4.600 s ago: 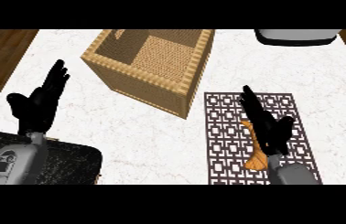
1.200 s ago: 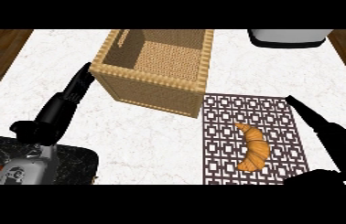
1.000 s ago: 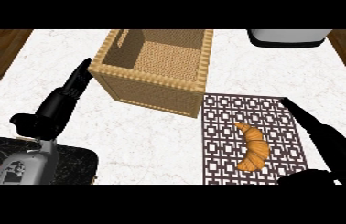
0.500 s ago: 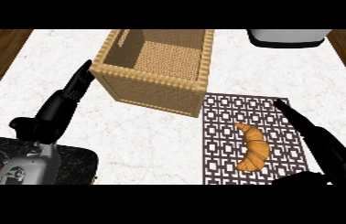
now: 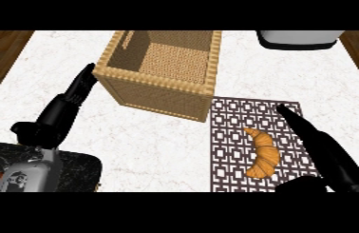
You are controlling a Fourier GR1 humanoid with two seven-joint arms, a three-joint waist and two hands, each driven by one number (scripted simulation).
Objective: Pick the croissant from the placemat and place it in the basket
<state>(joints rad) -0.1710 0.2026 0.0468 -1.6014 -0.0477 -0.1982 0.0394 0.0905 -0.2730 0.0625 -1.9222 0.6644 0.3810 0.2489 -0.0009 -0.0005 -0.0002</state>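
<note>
The croissant (image 5: pixel 262 152) lies on the placemat (image 5: pixel 231 132), a dark lattice-patterned mat at the near right of the white marbled desk (image 5: pixel 161 141); it is curved, its ends pointing far-left and near-left, and nothing touches it; the right hand (image 5: pixel 319 146) comes in from the near right corner with its fingers (image 5: pixel 294 120) straight and together, stretched toward the far left above the placemat's right side, just beside the croissant but apart from it; its thumb shows as a dark lump at the near edge, to the right of the croissant's near tip; the hand holds nothing. The basket (image 5: pixel 165 89), a woven rectangular box, stands just beyond the placemat's far left corner, turned at a slight angle, its inside bare woven weave. The left hand (image 5: pixel 60 115) shows at the left of the view, resting with straight fingers pointing far and slightly right, their tips close to the basket's near left corner; whether they touch it cannot be told; it holds nothing either. A dark speckled block (image 5: pixel 70 172) sits at the near left corner under the grey left forearm (image 5: pixel 28 175); a grey and dark object (image 5: pixel 298 38) stands at the far right edge of the desk, cut off by the view.
</note>
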